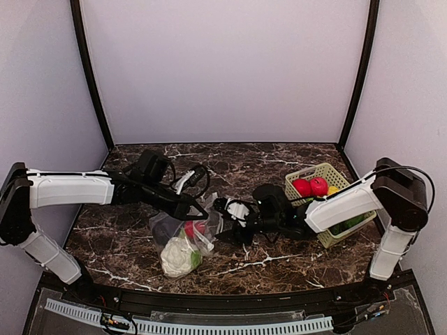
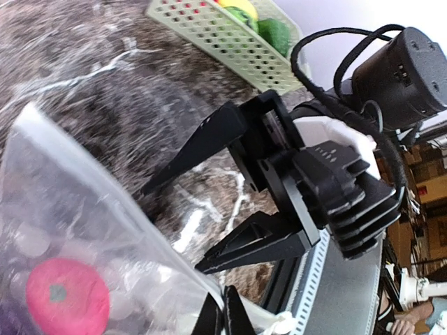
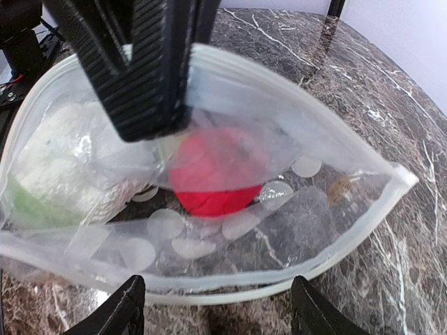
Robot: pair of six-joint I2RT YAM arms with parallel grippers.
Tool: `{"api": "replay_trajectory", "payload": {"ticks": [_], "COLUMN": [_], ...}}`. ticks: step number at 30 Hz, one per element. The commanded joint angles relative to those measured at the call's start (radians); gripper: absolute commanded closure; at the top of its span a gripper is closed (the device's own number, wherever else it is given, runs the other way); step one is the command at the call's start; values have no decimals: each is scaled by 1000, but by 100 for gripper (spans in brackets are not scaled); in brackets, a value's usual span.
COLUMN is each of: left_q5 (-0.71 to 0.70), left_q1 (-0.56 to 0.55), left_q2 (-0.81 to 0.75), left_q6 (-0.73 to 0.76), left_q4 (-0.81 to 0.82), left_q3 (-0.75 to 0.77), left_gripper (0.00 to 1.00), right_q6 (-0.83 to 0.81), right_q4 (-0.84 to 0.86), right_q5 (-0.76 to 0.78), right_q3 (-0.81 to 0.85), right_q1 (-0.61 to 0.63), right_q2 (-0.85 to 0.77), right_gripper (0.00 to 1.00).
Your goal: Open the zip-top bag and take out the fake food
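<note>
The zip-top bag (image 1: 180, 237), clear with pale dots, lies at the table's middle with its mouth held open. Inside it are a white cauliflower (image 1: 177, 257), a red fruit (image 1: 195, 227) and a dark purplish piece (image 1: 164, 225). My left gripper (image 1: 198, 209) is shut on the bag's upper rim (image 2: 209, 286); its fingers (image 2: 234, 317) pinch the plastic. My right gripper (image 1: 227, 209) is open and empty just outside the mouth, with the lower rim (image 3: 230, 286) between its fingertips (image 3: 124, 307). The right wrist view shows the red fruit (image 3: 209, 181) and the cauliflower (image 3: 63, 160) through the plastic.
A light-green lattice basket (image 1: 342, 183) stands at the right, close behind my right arm. It holds two red round fruits (image 1: 310, 186) plus yellow and green pieces. The basket also shows in the left wrist view (image 2: 209, 35). Walls close in on three sides.
</note>
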Motion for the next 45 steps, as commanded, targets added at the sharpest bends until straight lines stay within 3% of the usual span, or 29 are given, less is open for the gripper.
{"api": "replay_trajectory", "payload": {"ticks": [1, 8, 11, 15, 22, 28, 30, 35, 45], "left_q5": [92, 173, 174, 173, 206, 208, 203, 195, 182], "left_q1": [-51, -121, -125, -82, 1, 22, 24, 25, 25], "left_q2": [34, 72, 52, 25, 47, 10, -1, -13, -13], "left_q6": [61, 110, 108, 56, -73, -123, -118, -108, -98], "left_q4": [-52, -119, -104, -9, 157, 265, 254, 235, 213], "left_q3": [100, 202, 213, 153, 1, -85, -89, -92, -90], "left_gripper": [99, 99, 99, 99, 99, 99, 99, 99, 99], "right_q6": [27, -16, -24, -22, -32, -19, -13, 8, 28], "right_q4": [45, 8, -12, -30, -22, 19, 31, 30, 18], "right_q5": [5, 9, 20, 41, 65, 50, 55, 63, 83], "right_q3": [-109, -95, -84, -58, 24, 75, 77, 74, 37], "right_q1": [13, 40, 49, 61, 72, 73, 73, 72, 73], "right_q2": [-114, -227, -248, -226, -54, 55, 75, 103, 139], "right_gripper": [32, 32, 38, 51, 53, 45, 43, 26, 13]}}
